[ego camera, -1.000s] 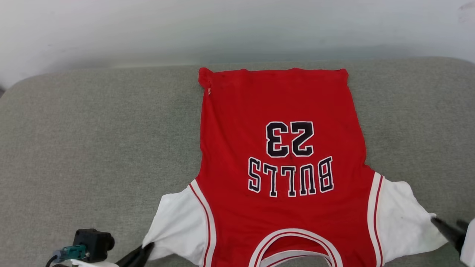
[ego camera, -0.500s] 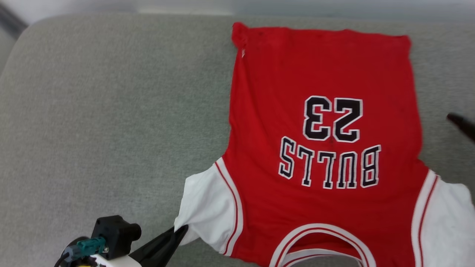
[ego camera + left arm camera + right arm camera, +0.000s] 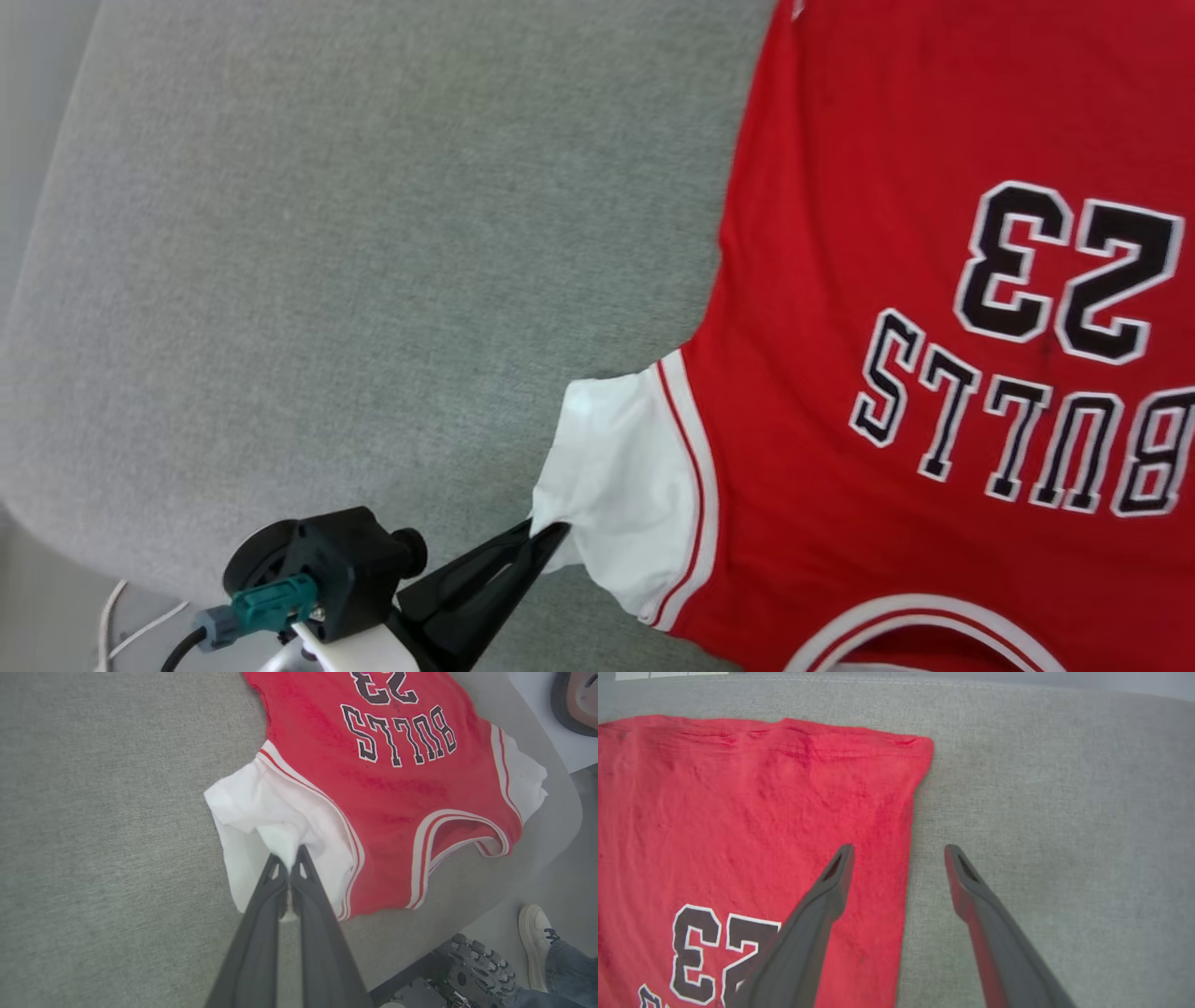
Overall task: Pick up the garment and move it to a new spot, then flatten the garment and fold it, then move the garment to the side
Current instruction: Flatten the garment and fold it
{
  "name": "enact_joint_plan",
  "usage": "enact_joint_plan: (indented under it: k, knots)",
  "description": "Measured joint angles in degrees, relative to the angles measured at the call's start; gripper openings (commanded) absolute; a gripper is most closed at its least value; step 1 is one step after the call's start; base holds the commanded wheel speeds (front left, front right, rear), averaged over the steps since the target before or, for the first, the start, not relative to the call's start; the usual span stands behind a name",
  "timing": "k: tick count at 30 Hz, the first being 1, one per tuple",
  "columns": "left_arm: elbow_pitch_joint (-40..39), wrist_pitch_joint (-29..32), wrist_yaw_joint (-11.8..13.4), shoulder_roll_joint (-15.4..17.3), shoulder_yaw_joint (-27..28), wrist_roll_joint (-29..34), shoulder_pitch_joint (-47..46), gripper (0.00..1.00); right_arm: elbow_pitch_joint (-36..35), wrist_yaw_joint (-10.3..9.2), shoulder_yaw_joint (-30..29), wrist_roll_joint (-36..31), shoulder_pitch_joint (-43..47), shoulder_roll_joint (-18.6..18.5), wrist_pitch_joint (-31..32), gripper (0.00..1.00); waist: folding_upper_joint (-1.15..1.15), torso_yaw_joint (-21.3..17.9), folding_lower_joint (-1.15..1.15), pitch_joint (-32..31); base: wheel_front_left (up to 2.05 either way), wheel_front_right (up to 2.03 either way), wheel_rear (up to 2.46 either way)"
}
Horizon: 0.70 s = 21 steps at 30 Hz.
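The garment [image 3: 896, 280], a red jersey with white sleeves and black "BULLS 23" lettering, lies spread flat on a grey cushion, its collar toward me. My left gripper [image 3: 551, 534] is shut on the edge of the white sleeve [image 3: 621, 495]; the left wrist view shows the same pinch, left gripper [image 3: 288, 857] closed on white cloth of the garment [image 3: 387, 779]. My right gripper [image 3: 899, 851] hangs open above the garment's [image 3: 752, 812] side edge near its far hem corner, one finger over red cloth, the other over bare cushion.
The grey cushion [image 3: 373, 233] stretches wide to the left of the garment. Its rounded front edge [image 3: 556, 826] drops to the floor, where a person's white shoe [image 3: 535, 933] and part of my wheeled base [image 3: 472, 970] stand.
The head camera has swung down and left, so the garment sits further right in view. My right gripper stayed open and moved from beside the right sleeve up toward the far hem. The left still pinches its sleeve.
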Motion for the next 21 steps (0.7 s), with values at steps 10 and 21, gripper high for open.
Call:
enact_joint_plan:
  k: [10, 21]
  knots:
    - [2.1, -1.64, -2.57, -2.48, -0.9, 0.47, -2.06, 0.0, 5.97, 0.0, -2.47, -8.61, -8.39, -1.46, 0.82, 1.0, 0.0, 6.12, 0.0, 6.48, 0.0, 0.0, 0.0]
    - [4.59, -2.82, -3.66, -3.66, -0.96, 0.23, -2.94, 0.0, 7.44, 0.0, -3.77, -10.15, -8.89, 0.08, 1.65, 0.88, 0.0, 8.13, -0.01, 9.22, 0.0, 0.0, 0.0]
